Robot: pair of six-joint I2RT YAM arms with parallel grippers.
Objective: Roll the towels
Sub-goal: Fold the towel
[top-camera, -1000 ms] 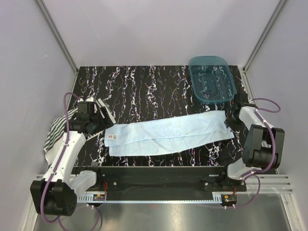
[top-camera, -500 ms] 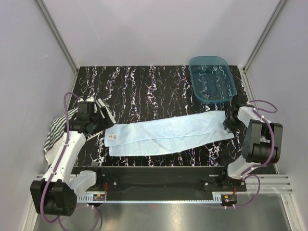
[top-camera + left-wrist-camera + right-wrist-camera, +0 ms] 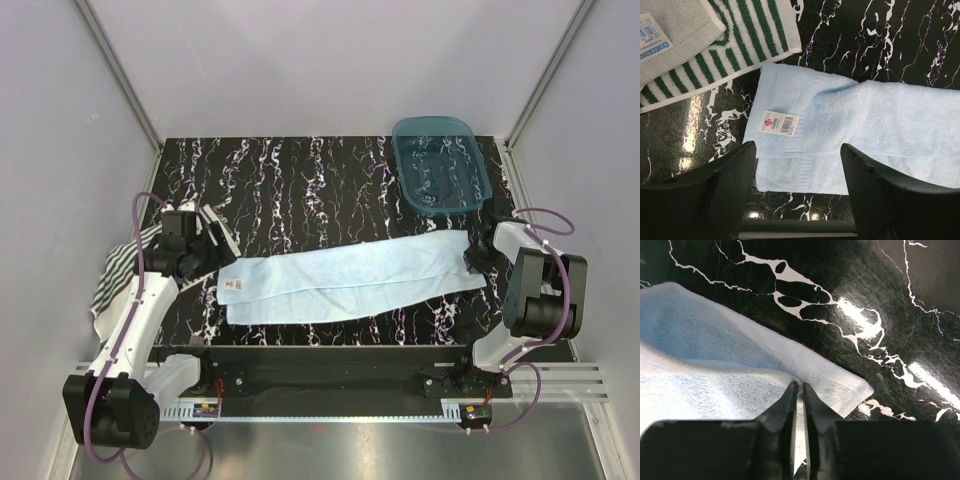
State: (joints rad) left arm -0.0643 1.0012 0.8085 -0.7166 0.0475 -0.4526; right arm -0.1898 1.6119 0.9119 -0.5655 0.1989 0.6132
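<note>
At the right end of the blue towel, lying flat across the near table, the right gripper has just closed onto a fold, ready to begin rolling; the left gripper hovers spread over the other end.

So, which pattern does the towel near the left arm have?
That towel has green and white stripes; best seen in the left wrist view.

**benchbot:** where's the left gripper sitting?
**yam_fan:** over at 9 o'clock, tipped down, fingers spread wide, holding nothing.
**benchbot:** and the right gripper?
**yam_fan:** 3 o'clock, arm folded tight, fingers pinched nearly together on the blue towel edge.
</note>
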